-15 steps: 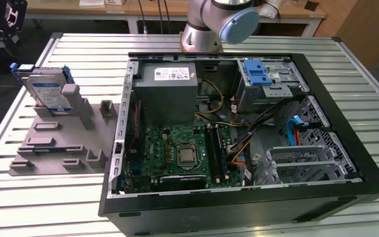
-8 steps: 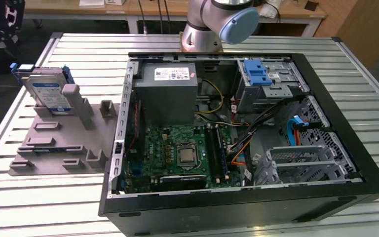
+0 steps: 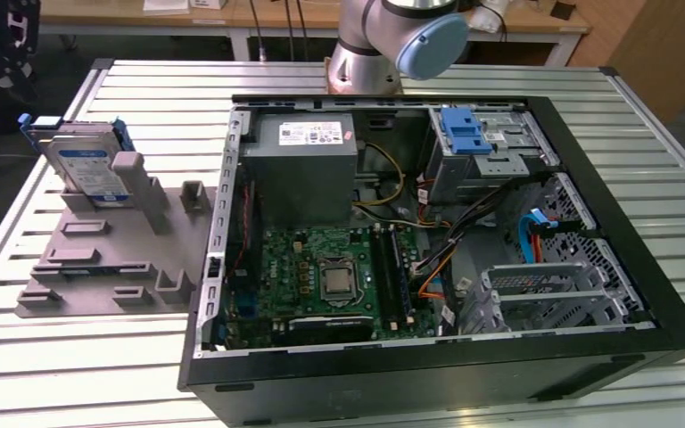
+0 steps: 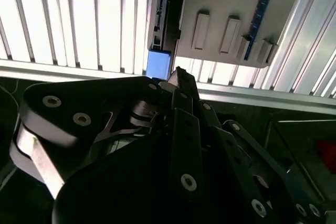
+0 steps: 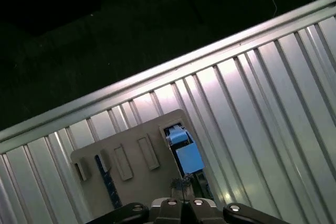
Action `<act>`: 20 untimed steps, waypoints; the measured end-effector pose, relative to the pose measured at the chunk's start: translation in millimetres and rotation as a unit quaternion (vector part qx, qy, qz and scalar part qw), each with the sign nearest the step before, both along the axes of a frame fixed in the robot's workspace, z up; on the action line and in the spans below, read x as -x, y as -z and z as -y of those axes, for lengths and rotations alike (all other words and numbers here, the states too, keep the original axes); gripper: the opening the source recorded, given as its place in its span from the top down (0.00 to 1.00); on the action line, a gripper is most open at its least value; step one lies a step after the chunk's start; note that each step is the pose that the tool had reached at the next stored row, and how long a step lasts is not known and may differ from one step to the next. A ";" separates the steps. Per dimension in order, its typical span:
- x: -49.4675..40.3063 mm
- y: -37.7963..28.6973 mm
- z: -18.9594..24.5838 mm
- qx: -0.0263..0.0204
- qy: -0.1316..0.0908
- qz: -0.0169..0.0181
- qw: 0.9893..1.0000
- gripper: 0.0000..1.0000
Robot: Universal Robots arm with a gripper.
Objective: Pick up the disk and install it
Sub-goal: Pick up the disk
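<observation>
While the disk (image 3: pixel 86 165) stands on its edge in a slot of the grey holder (image 3: pixel 104 267), the gripper (image 5: pixel 181 186) hangs above it with its two fingers pressed together and nothing between them. In the exterior view the disk is on that view's left, upright at the holder's far end, beside the open computer case (image 3: pixel 664 339) but apart from it. Its flat silver face turns toward the camera and carries a white-and-blue label. A blue plastic bracket runs up its sides and across its top edge, with small blue tabs at the upper corners. Holder and case both rest on a slatted metal table (image 3: pixel 81 374). Inside the case are a green motherboard (image 3: pixel 318 276), a grey metal box (image 3: pixel 307 165) with a white sticker, and a bright blue latch piece (image 3: pixel 467 132). The arm (image 3: pixel 391 36) rises behind the case.

In the first wrist view the disk (image 5: pixel 184 150) is seen edge-on from above. It shows as a thin dark strip capped by light-blue bracket, seated in the holder (image 5: pixel 131 150), with the fingertips lined up just before it. In the second wrist view the black linkages of the gripper (image 4: pixel 178 76) take up the foreground. Their closed tip points at the blue end of the disk (image 4: pixel 159 64), whose narrow edge runs along the side of the holder (image 4: pixel 226 3) over the table's slats (image 4: pixel 79 19).
</observation>
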State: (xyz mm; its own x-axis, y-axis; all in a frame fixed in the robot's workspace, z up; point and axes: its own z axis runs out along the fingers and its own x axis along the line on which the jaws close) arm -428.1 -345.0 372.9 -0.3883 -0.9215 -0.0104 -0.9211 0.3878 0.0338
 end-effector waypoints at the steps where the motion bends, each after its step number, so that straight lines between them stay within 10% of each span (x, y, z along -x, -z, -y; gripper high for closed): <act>1: 0.0 0.1 0.0 0.000 -0.009 0.000 1.000 0.89; 13: 0.0 1.3 0.0 0.000 -0.108 0.002 0.994 0.89; 20: 0.0 1.3 0.0 0.000 -0.111 0.004 0.994 0.83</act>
State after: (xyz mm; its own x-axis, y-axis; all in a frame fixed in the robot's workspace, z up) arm -428.1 -345.0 371.5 -0.1763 -0.9843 -0.0119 -0.9840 0.1759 0.0269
